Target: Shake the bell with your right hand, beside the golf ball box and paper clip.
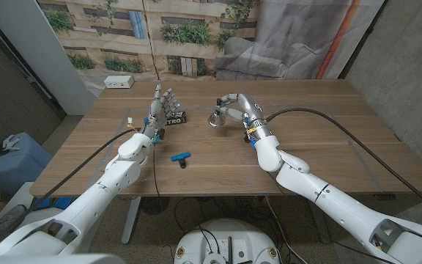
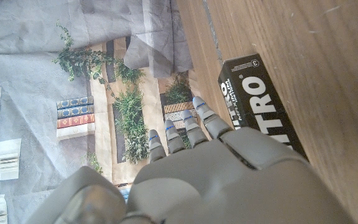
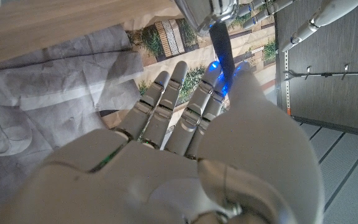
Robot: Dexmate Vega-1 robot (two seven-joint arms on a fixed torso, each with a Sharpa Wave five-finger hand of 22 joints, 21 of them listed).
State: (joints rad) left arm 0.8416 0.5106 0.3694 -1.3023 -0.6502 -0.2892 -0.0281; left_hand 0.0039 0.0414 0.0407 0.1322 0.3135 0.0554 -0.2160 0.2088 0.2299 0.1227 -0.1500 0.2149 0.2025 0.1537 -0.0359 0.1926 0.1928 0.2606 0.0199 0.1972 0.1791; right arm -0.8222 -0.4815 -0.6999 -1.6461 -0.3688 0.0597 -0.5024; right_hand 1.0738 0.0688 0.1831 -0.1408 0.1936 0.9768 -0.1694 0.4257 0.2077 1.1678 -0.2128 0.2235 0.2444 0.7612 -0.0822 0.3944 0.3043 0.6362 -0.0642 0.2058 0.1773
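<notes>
golf ball box (image 2: 263, 102) | white lettering "TRO", first letters hidden | smaller print unreadable

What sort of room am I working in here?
Probably a lab or test space, staged: a wooden table, a printed backdrop of plants and bookshelves behind it, grey sheeting hung beside it.

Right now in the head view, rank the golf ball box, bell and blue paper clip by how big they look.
1. Golf ball box and bell: look alike; the left hand hides part of the box, the right hand holds the bell.
2. Paper clip: smallest.
</notes>
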